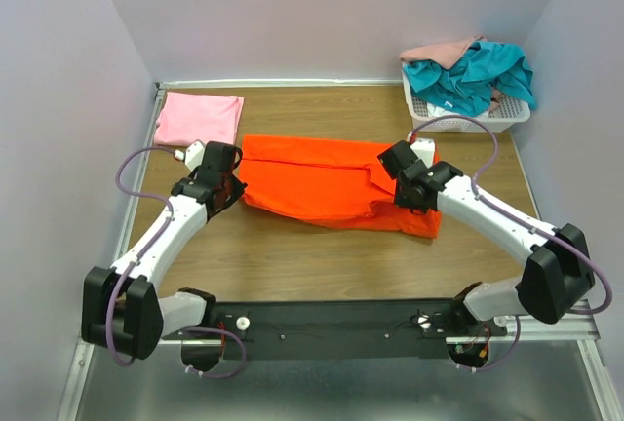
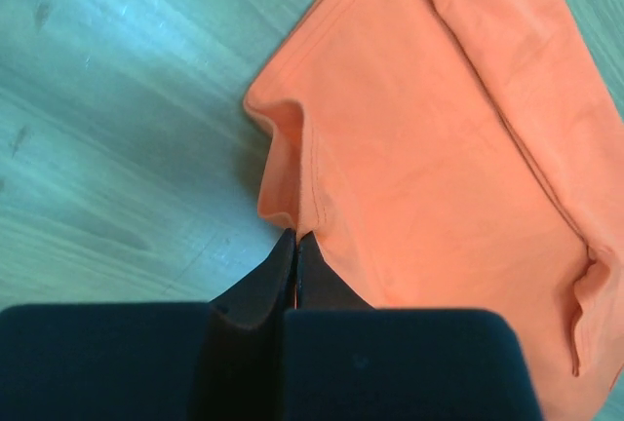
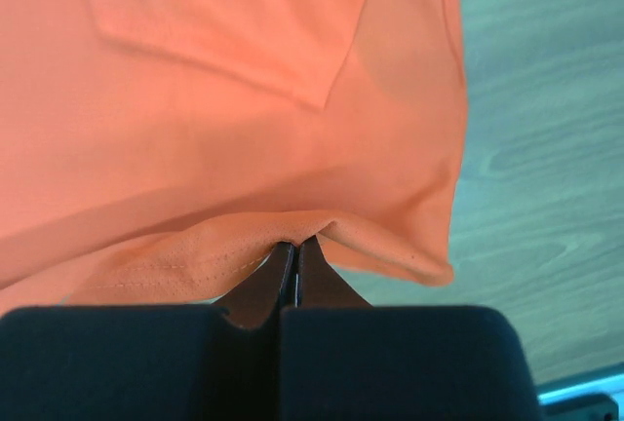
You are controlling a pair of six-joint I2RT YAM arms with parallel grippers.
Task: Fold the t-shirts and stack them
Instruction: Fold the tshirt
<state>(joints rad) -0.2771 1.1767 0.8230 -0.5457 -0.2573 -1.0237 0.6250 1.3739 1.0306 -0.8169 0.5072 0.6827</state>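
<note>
Treat the task as roughly one quarter complete. One light pink cloth t-shirt (image 1: 200, 117) lies folded flat at the far left corner of the wooden desk (image 1: 322, 265) and appears to be the base of the stack. The bright orange cloth t-shirt (image 1: 322, 182) is in work: it lies across the middle of the desk as a long band, with at least one lengthwise fold visible in the left wrist view. The left jaws are closed to a slit on the hem at the shirt's left end, and the right jaws are closed the same way on a gathered edge at its right end (both wrist views show cloth pinched at the tips, no gap). You should judge the next fold as not yet made. The teal cloth t-shirt (image 1: 473, 72) and the peach-pink cloth t-shirt (image 1: 444, 50) lie crumpled together in the white plastic mesh basket (image 1: 458, 121) at the far right corner, untouched. Remaining work: finish the orange shirt, place it on the pink one, then fold and stack both basket items.
</note>
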